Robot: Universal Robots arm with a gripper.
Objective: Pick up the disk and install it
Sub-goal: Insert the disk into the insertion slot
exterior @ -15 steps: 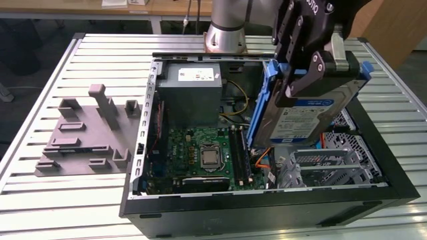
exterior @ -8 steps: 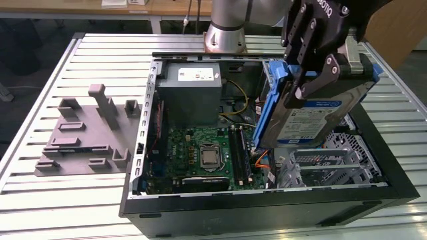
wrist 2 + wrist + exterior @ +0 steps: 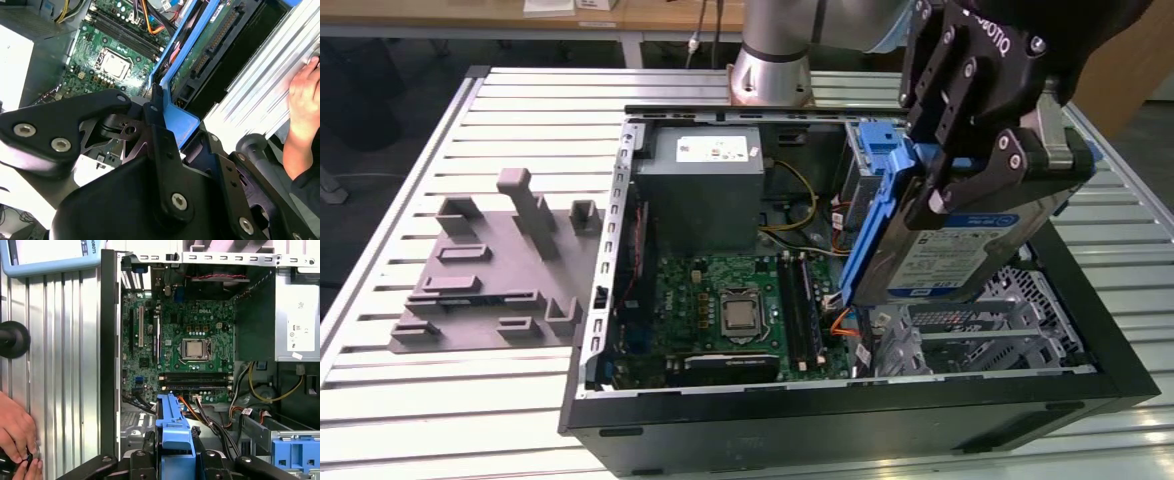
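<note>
Jaws clamped on disk (image 3: pixel 945 252), held on edge above open computer case (image 3: pixel 854 412) — slatted metal table (image 3: pixel 454 420), wooden desk (image 3: pixel 454 12) behind

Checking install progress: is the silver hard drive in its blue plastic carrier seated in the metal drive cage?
No, the gripper holds the hard drive on edge over the open black case.

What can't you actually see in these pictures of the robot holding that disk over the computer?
The disk: in the exterior view the gripper clamping it covers its upper part.
The metal cage below: the disk hides part of it in the exterior view.
The person: a hand shows in the first wrist view; the rest is cut off by the picture's edge.
The arm: cut off by the exterior view's top edge.
</note>
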